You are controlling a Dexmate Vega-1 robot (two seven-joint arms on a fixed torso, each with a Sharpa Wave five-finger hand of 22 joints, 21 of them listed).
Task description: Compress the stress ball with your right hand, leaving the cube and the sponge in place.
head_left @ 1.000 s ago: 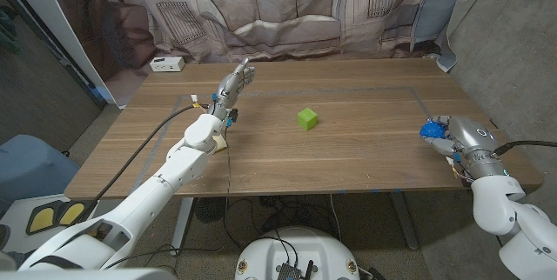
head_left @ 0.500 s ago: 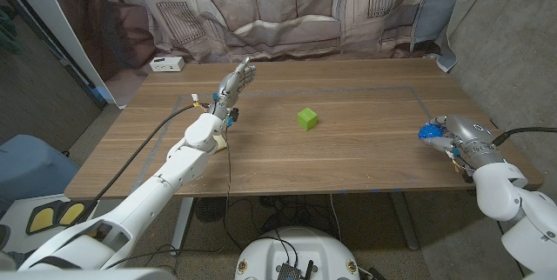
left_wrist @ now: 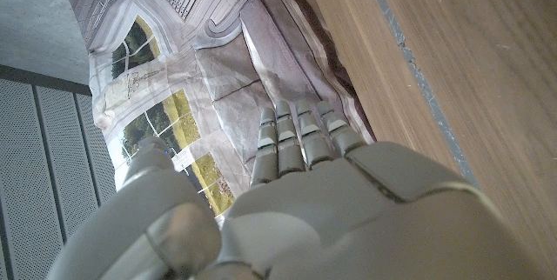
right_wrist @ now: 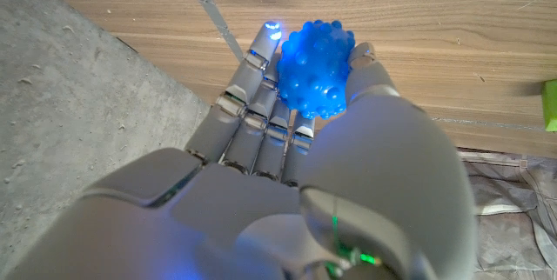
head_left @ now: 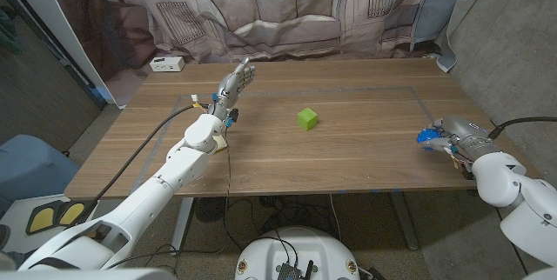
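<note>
While clamped on stress ball (right_wrist: 317, 70) w/ rt hand (right_wrist: 305, 132) near table (head_left: 365, 154) right edge: mid-squeeze; next, prob. loosen fingers, cube (head_left: 306, 119) untouched.

head cam overhead on table (head_left: 348, 154), wrist cams close-up on same tabletop

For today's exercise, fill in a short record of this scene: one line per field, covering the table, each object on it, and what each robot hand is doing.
table: wooden table, tape lines on it
cube: green cube near the middle, touched by nothing
ball: blue knobbly ball at the table's right edge
right hand: right hand holds the ball between thumb and fingers
left hand: left hand raised over the far left part, fingers straight, holding nothing
sponge: yellowish sponge, mostly hidden beside the left forearm
</note>
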